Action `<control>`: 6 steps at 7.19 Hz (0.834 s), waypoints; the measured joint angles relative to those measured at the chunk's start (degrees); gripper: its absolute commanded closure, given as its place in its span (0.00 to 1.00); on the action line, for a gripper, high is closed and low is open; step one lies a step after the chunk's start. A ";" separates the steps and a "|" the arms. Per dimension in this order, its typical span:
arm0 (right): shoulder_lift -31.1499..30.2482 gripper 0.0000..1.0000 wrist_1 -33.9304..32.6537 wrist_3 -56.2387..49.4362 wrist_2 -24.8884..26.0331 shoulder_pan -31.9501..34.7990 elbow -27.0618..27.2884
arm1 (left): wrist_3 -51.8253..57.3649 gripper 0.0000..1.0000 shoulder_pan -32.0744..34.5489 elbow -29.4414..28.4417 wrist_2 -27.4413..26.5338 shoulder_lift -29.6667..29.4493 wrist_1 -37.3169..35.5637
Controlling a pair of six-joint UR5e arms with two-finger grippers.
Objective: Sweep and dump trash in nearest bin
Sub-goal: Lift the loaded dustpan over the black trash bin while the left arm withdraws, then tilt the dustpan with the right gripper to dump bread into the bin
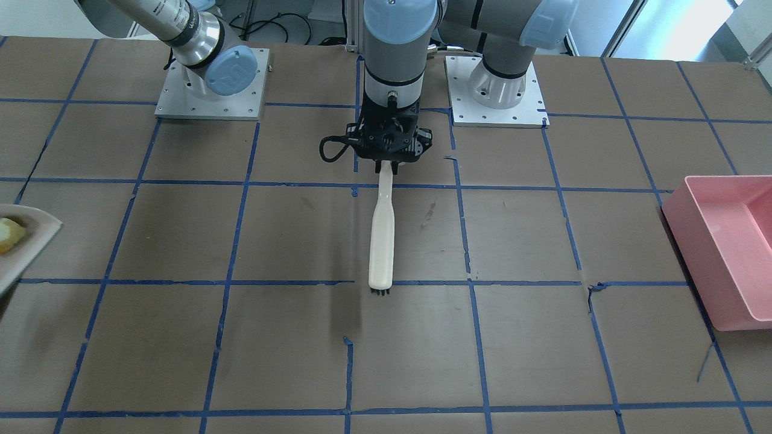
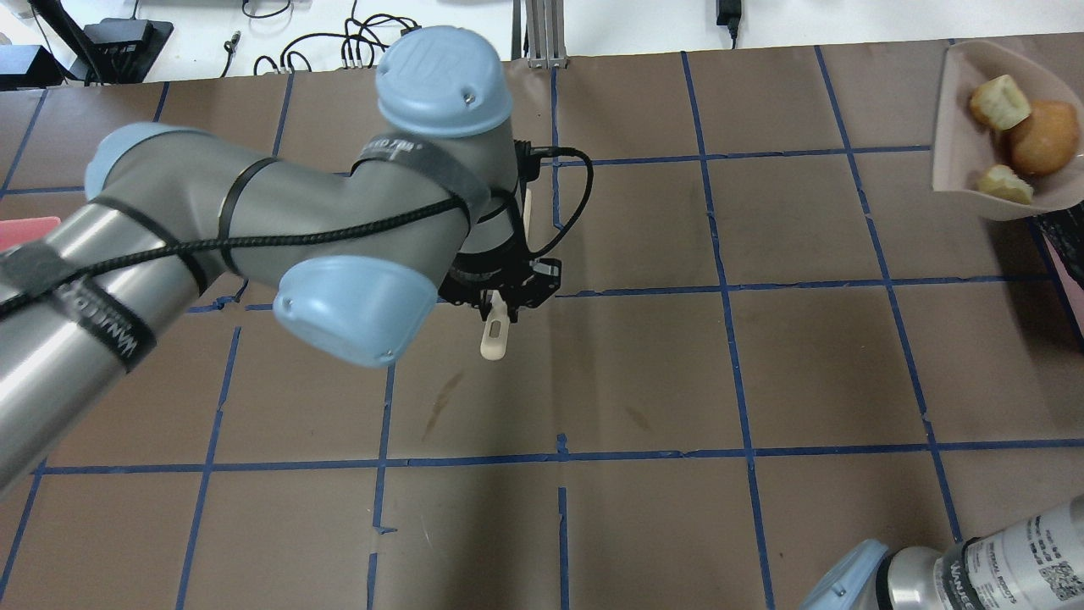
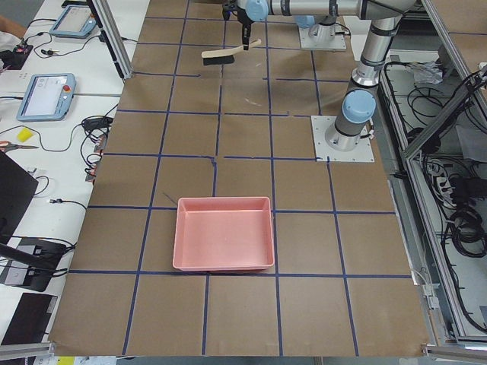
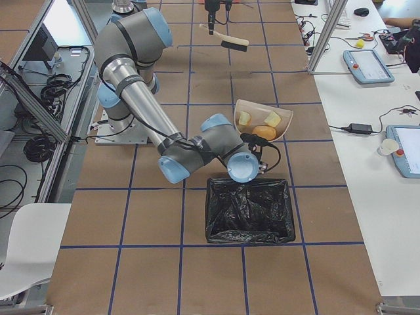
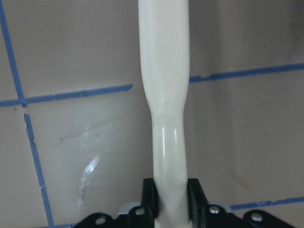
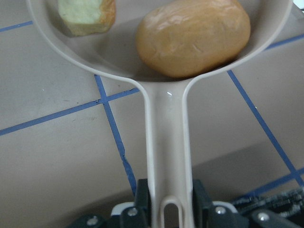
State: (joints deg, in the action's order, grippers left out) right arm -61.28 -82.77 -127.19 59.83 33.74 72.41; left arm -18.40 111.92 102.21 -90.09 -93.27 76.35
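Trash: round tan-brown roll (image 6: pixel 192 40) lies in the bowl of the beige dustpan (image 6: pixel 166 137), just ahead of the right gripper (image 6: pixel 167 194), past the end of the pan handle. One pale yellow chunk (image 6: pixel 88 14) sits in the same bowl, beside the roll and apart from it, farther from the gripper. The overhead view shows both chunks: one (image 2: pixel 1000 100) touching the roll, the other (image 2: pixel 1005 183) just beside it, all three inside the pan.

Right gripper: the two black fingers (image 6: pixel 142 192) are pressed on either side of the dustpan handle, clamped on it. The pan extends straight out from the fingertips.

Black bag-lined bin (image 4: pixel 249 210): near the right gripper, on its wrist side, opposite to the pan. The pan is not over the bin opening.

Left gripper (image 5: pixel 171 190): fingers (image 5: pixel 148 190) closed on the thin end of the cream brush (image 5: pixel 164 71). The brush reaches straight out from the gripper, with its dark bristles (image 1: pixel 381 292) at the far end, pointing down. It hangs above the brown-paper table (image 1: pixel 181 241), with a shadow below it.

Pink bin (image 3: pixel 224 233): well apart from the left gripper, towards the table's end on the robot's left. Nothing is visible inside it.
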 measured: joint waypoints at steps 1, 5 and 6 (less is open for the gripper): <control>1.80 1.00 2.10 0.14 0.32 -3.74 -4.81 | -1.91 1.00 -0.09 5.49 0.21 3.69 -0.99; 10.32 1.00 2.01 1.05 8.50 -9.08 -21.26 | -14.43 1.00 5.94 20.68 2.50 7.06 -19.36; 10.76 1.00 -1.56 0.99 11.73 -9.28 -22.31 | -16.37 1.00 8.13 21.77 2.50 7.09 -21.93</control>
State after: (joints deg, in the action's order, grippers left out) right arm -50.51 -84.33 -126.20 71.55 24.45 50.10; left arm -34.77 120.05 123.97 -87.59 -86.19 54.42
